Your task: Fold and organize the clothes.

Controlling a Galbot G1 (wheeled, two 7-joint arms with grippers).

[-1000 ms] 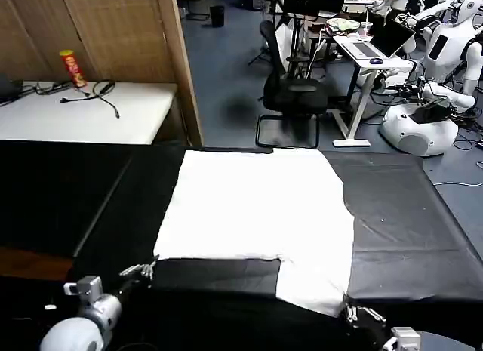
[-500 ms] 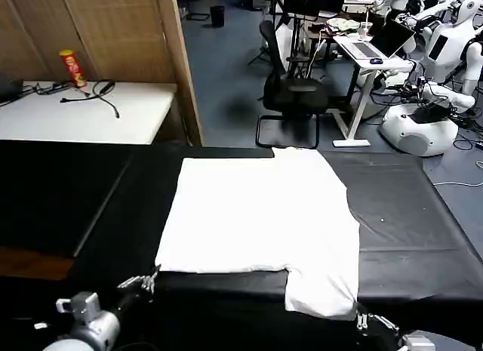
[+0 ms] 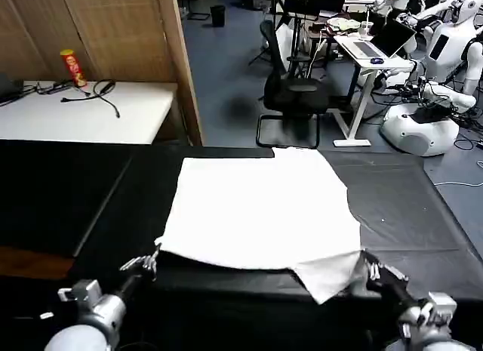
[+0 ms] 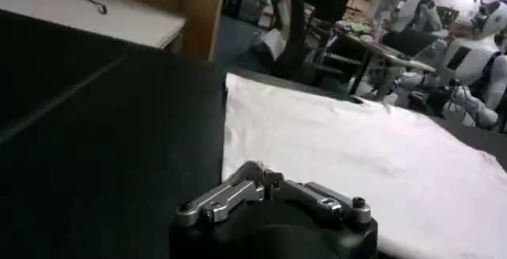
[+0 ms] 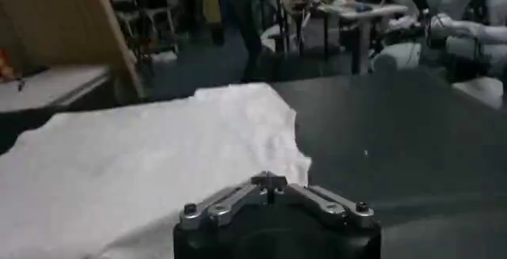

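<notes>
The white T-shirt (image 3: pixel 260 207) lies spread on the black table cover (image 3: pixel 407 207), plain side up, its near edge raised a little off the cloth. My left gripper (image 3: pixel 151 260) is shut on the shirt's near left corner; in the left wrist view its fingertips (image 4: pixel 265 175) meet on the white fabric (image 4: pixel 356 150). Over at the near right, my right gripper (image 3: pixel 368 262) is shut on the corner by the sleeve, which hangs wrinkled below the edge. The right wrist view has that gripper (image 5: pixel 269 180) closed at the border of the shirt (image 5: pixel 158 158).
A white side table (image 3: pixel 83 113) at the back left carries a red can (image 3: pixel 72 68) and cables. A wooden partition (image 3: pixel 113 34) stands behind it. Beyond the table's far edge are an office chair (image 3: pixel 294 94) and a white robot base (image 3: pixel 419 128).
The right gripper has risen and moved forward with the sleeve corner, which hung over the front edge before. The near hem has lifted between both grippers. The left gripper has also risen.
</notes>
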